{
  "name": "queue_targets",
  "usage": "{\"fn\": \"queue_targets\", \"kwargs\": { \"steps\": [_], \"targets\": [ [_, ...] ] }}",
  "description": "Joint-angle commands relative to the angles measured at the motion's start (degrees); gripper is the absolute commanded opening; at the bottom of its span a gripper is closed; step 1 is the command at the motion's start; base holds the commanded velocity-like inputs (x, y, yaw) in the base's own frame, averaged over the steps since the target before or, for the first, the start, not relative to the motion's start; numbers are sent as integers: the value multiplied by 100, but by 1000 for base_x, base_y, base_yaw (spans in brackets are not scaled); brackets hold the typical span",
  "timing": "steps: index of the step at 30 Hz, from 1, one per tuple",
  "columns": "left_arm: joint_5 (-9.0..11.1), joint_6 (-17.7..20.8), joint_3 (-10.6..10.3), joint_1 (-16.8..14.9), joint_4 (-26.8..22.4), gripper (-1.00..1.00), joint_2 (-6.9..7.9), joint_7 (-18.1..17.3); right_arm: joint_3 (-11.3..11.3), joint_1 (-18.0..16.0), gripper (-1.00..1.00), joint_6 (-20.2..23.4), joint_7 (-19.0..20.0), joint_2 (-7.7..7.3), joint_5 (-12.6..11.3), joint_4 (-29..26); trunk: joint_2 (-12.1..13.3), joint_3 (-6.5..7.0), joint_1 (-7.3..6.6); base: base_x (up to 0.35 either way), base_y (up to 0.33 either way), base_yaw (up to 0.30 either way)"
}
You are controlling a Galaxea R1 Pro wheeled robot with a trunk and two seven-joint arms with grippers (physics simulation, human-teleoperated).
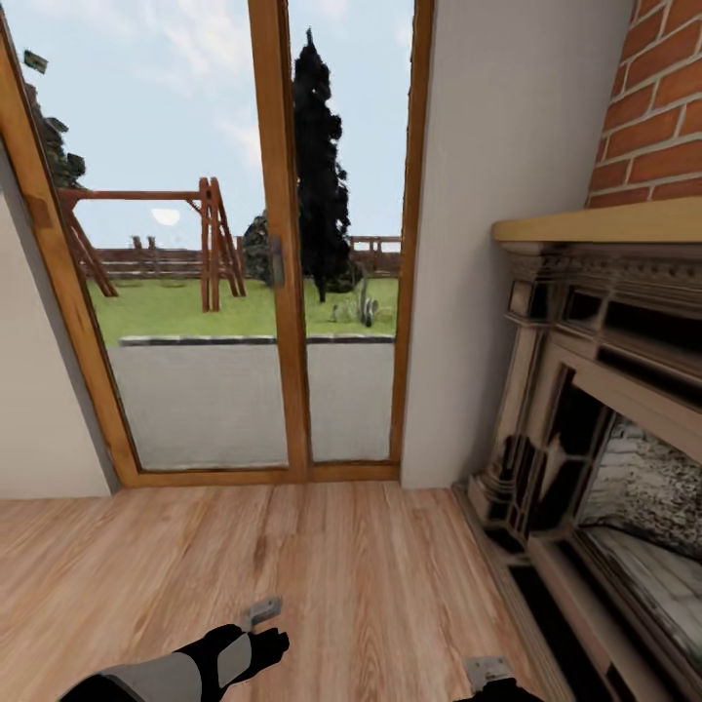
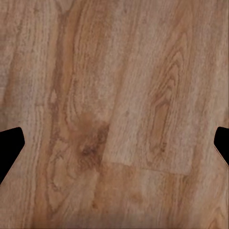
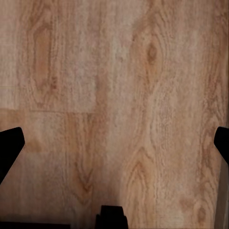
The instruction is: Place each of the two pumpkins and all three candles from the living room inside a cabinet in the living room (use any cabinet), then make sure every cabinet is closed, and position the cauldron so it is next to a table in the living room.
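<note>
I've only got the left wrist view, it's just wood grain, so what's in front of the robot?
Observer: A glass door with a wooden frame, looking onto a lawn with a swing frame.
Operator: Anything to the side?
Observer: A fireplace stands at the right, under a brick chimney.
Operator: Any pumpkins or candles there?
Observer: The head view shows bare wooden floor between the door and the arms.
Operator: And my right tool?
Observer: The right tool is open over the floor, nothing between its fingers.
</note>
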Motion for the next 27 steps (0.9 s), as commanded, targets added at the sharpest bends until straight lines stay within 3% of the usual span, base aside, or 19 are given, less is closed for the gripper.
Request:
{"fn": "queue_targets", "kwargs": {
  "steps": [1,16,27],
  "targets": [
    [53,13,-48,-7,8,100,-3,11,46,-1,100,33,-24,-2,-53,-12,-3,-6,3,335,0,75],
    [53,13,-48,-7,8,100,-3,11,49,-5,100,31,-24,-2,-53,-12,-3,-6,3,335,0,23],
    [53,13,-48,-7,8,100,-3,11,52,-3,100,31,-24,-2,-53,-12,-3,-6,3,335,0,237]
  ]
}}
